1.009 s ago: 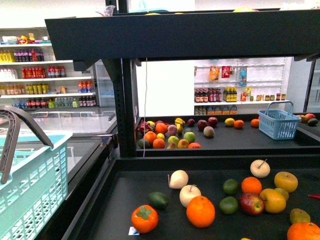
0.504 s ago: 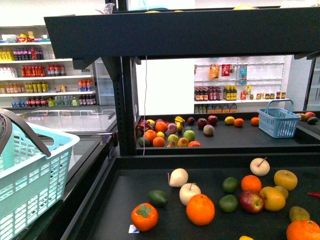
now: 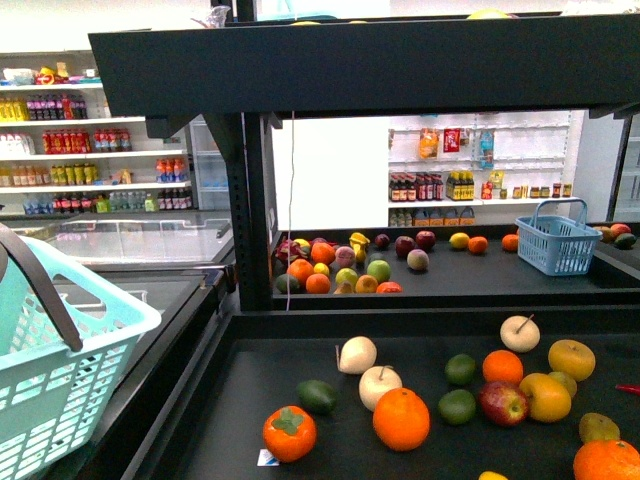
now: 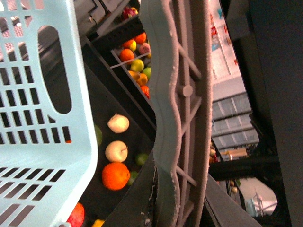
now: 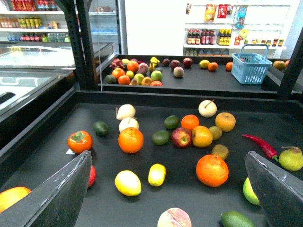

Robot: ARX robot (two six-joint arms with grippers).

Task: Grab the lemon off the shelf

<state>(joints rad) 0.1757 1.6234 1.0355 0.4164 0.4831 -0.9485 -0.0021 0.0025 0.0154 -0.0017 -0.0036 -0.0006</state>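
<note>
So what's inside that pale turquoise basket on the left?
Of the basket, only a strip of bare inner wall shows behind its handle. The slatted side hides the floor, so any contents cannot be seen.

Off the left edge of the shelf (image 3: 250, 380), the teal basket (image 3: 60, 400) I carry has sunk lower in my front view, its near corner dropping and its handle (image 3: 45, 290) swinging down and further left.
</note>
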